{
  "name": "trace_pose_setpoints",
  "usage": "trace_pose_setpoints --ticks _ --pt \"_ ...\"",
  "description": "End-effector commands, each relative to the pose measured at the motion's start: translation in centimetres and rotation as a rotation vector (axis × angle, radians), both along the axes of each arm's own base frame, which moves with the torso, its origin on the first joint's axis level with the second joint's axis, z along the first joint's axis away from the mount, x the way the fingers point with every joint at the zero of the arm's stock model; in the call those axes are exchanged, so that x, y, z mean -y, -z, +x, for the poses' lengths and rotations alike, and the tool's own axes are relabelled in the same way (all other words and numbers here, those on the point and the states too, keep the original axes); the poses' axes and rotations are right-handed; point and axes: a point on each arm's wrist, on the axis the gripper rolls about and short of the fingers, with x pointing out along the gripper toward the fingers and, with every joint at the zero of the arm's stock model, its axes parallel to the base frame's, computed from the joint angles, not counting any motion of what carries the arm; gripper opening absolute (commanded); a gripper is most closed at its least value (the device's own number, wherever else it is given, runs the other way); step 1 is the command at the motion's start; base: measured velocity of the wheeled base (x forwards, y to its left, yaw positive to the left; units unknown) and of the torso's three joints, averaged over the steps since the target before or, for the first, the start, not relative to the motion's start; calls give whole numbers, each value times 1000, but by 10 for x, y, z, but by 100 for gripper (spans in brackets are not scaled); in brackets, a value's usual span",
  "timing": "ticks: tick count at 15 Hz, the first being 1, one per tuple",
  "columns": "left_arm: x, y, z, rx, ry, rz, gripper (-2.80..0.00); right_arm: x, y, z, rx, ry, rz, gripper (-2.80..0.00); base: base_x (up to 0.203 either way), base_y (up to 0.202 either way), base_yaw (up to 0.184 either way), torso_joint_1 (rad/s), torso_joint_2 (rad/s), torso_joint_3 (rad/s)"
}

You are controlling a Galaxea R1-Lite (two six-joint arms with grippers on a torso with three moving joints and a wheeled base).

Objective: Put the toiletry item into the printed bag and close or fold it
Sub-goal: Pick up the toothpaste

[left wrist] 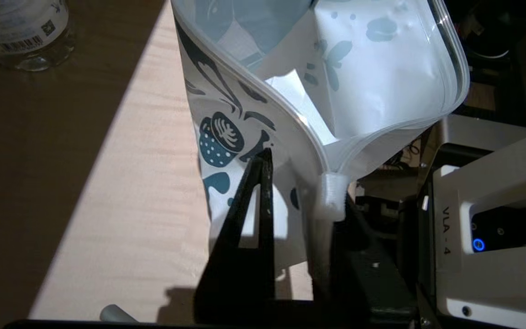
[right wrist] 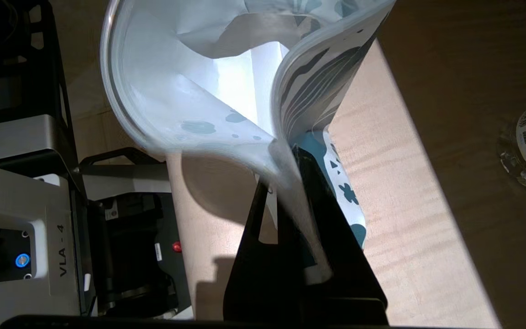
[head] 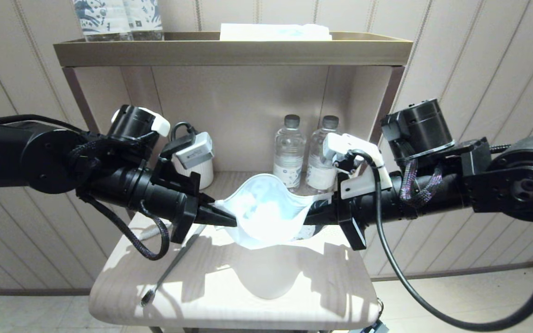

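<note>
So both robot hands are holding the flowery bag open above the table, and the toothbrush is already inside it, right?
Not quite. Both end effectors, left and right, do hold the printed bag open above the table, but the toothbrush lies on the table below the left arm, as the head view shows.

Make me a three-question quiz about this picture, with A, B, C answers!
1. Where is the toothbrush?
A. inside the bag
B. lying on the table
C. on the top shelf

2. How many water bottles stand behind the printed bag?
A. two
B. one
C. four

3. How is the bag?
A. zipped flat
B. folded
C. held open

Answers:
1. B, it lies on the wood beneath the left gripper.
2. A, two stand side by side.
3. C, the left gripper and right gripper pinch its ends and its mouth gapes.
</note>
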Motion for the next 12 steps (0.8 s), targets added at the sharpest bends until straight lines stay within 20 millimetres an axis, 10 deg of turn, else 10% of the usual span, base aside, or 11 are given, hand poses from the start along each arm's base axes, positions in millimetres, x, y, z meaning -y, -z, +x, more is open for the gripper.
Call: trace_pose_setpoints --ticks 1,12 --pt "0 -1 -1 6 6 -5 0 1 -2 -2 7 -6 4 -280 0 0 0 0 0 0" --pt "-20 9 -1 -14 -50 6 0 13 -11 -8 32 24 17 -280 0 0 0 0 0 0"
